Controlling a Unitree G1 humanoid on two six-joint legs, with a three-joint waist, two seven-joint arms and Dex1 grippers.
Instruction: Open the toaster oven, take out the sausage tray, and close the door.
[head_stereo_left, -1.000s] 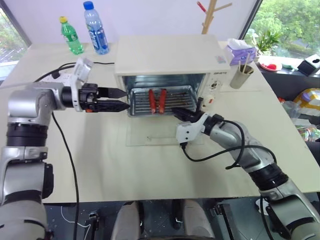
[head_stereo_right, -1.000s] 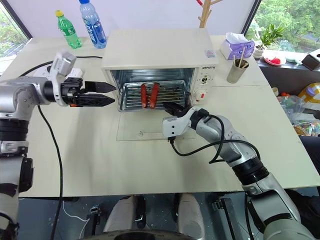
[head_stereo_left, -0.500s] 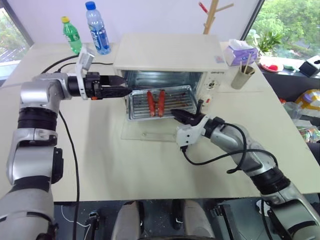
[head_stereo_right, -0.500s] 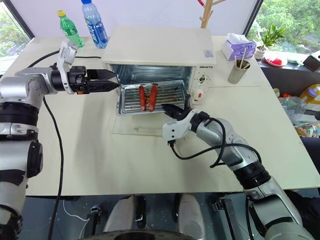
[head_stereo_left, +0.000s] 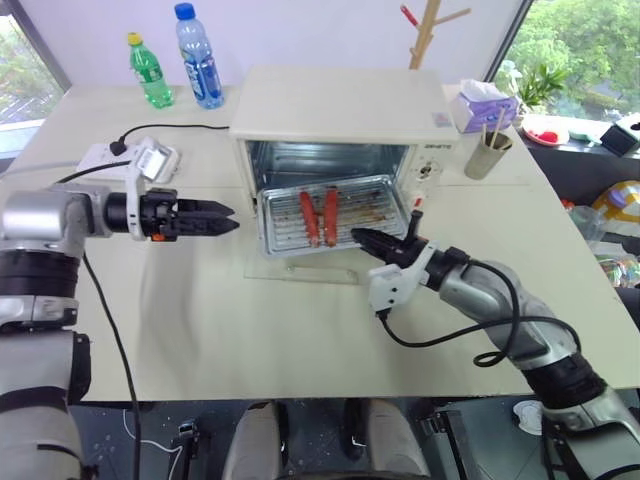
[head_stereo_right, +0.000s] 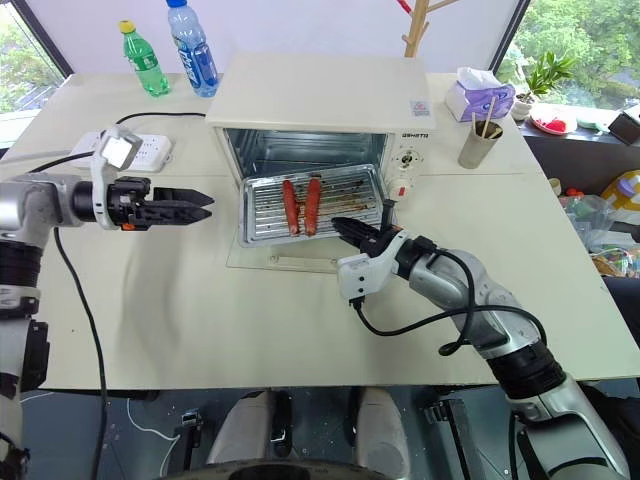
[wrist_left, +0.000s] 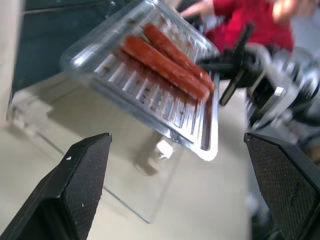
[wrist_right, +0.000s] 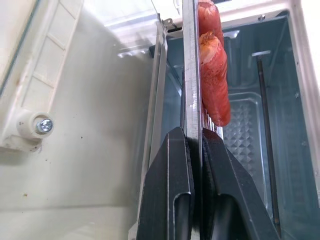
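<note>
Right pincer (head_stereo_left: 368, 238) clamped on front rim of sausage tray (head_stereo_left: 340, 212), half drawn out above lowered door (head_stereo_left: 300, 272) of toaster oven (head_stereo_left: 335, 115). Left pincer (head_stereo_left: 222, 218) gaping, empty, well aside. Likely to tip and roll sausages (head_stereo_left: 319, 215) off, gripped at one corner only.

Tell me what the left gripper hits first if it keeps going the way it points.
Probably the sausage tray: the left gripper, jaws open, points toward its near edge above the door, though depth is uncertain.

left gripper (head_stereo_left: 228, 217): my fingers spread wide, pointing sideways, holding nothing
right gripper (head_stereo_left: 366, 240): my fingers pinched shut, arm bent
</note>
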